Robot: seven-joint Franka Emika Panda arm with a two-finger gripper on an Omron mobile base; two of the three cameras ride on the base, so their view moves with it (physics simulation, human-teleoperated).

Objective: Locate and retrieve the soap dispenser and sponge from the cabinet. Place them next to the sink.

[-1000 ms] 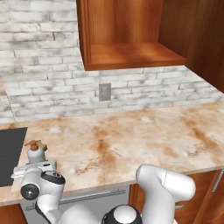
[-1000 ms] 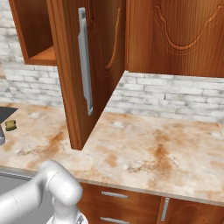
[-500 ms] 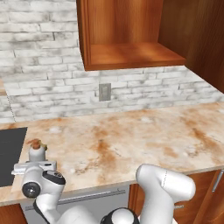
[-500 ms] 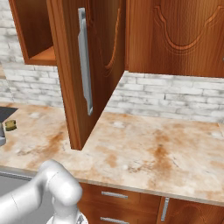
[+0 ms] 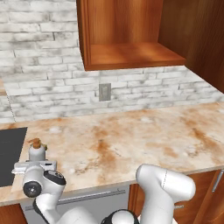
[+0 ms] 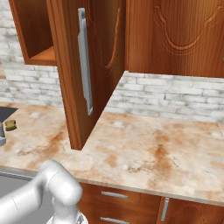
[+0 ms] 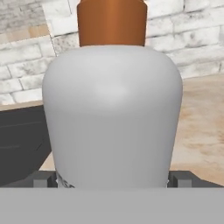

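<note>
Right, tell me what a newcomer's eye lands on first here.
The pale soap dispenser looms close in the hand view, between the gripper fingertips, standing on the marbled counter beside the dark sink. Above, the cabinet hangs open, its shelf bare. The small sponge lies near the sink.

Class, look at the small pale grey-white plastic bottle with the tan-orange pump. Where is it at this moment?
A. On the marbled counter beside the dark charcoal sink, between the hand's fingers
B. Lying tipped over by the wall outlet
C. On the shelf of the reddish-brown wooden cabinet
A: the small pale grey-white plastic bottle stands upright on the marbled counter next to the dark charcoal sink, with the hand around its base.
</note>
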